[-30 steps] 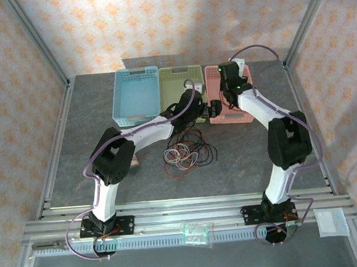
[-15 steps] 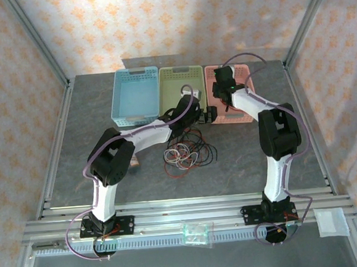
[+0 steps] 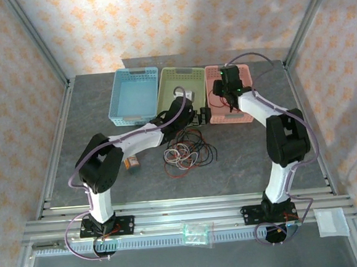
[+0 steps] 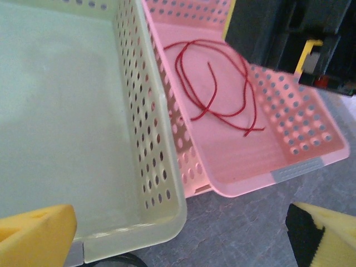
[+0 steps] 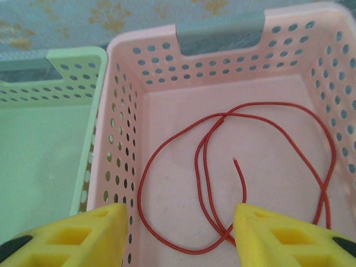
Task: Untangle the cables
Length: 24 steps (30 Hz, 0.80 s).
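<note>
Red cable [image 5: 243, 186] lies in pink basket [image 5: 222, 67] beneath right end effector [image 5: 178, 214] (spread apart, empty).

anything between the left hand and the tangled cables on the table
Nothing visible: the open left hand hangs over the near rim of the green basket, and the cables lie on the table just nearer the bases.

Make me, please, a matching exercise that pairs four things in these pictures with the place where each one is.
Things:
1. single red cable
2. tangled cables
3. blue basket
4. green basket

Places:
A. on the table, in front of the baskets
B. middle of the basket row
C. left end of the basket row
D. lying in the pink basket

Pairs: 1-D, 2-A, 3-C, 4-B
</note>
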Available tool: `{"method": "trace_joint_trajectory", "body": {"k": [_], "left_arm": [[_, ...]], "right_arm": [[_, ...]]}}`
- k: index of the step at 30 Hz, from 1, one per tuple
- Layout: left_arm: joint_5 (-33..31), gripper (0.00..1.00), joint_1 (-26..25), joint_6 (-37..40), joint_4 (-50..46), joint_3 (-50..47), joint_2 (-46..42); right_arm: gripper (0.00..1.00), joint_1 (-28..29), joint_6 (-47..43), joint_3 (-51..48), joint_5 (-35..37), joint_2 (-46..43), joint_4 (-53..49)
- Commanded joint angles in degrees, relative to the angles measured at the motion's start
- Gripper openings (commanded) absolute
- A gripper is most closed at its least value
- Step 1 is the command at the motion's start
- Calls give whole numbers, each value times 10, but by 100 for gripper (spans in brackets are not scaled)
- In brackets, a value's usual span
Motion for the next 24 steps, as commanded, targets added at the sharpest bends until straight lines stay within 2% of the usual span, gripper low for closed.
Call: {"method": "trace_joint_trajectory", "body": {"k": [1, 6, 11, 17, 24], "left_arm": [[11, 100, 5, 23, 19, -7, -40], [8, 99, 5, 28, 12, -34, -95], [-7, 99, 5, 18, 2, -115, -171], [-24, 99, 5, 1, -46, -183, -232], [-17, 99, 4, -28, -81, -253, -267]], "right_arm": [[51, -2, -1, -33, 10, -60, 43], [45, -1, 8, -94, -36, -126, 53], [39, 16, 14, -168, -64, -199, 53], [36, 69, 8, -224, -71, -268, 23], [35, 140, 11, -256, -72, -307, -25]]}}
